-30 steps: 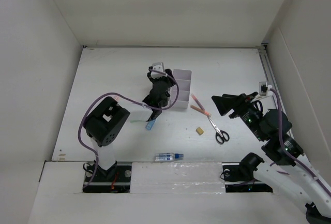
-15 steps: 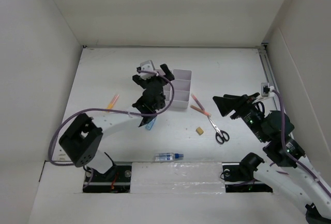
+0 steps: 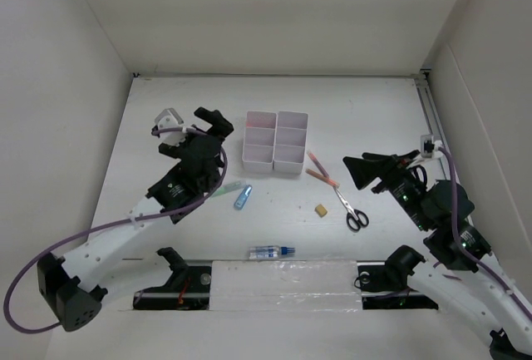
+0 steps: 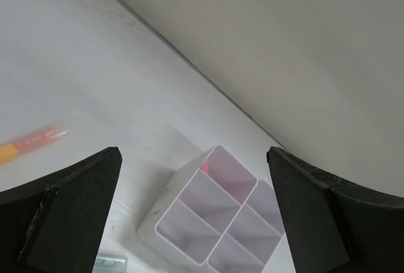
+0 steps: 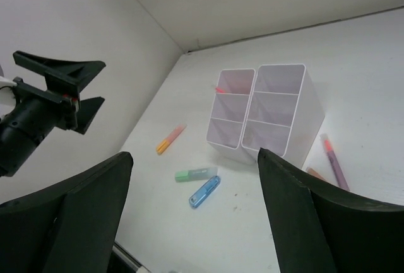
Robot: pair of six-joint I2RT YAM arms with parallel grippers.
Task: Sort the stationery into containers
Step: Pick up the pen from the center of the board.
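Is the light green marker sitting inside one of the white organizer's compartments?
No, the light green marker lies flat on the table beside the small blue tube, apart from the white organizer.

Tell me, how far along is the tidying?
Barely begun: one pink pen sits in the organizer. In hand nothing: left end effector and right end effector hang open. Yet to sort: scissors, two pens, eraser, bottle, tube, marker, orange pen.
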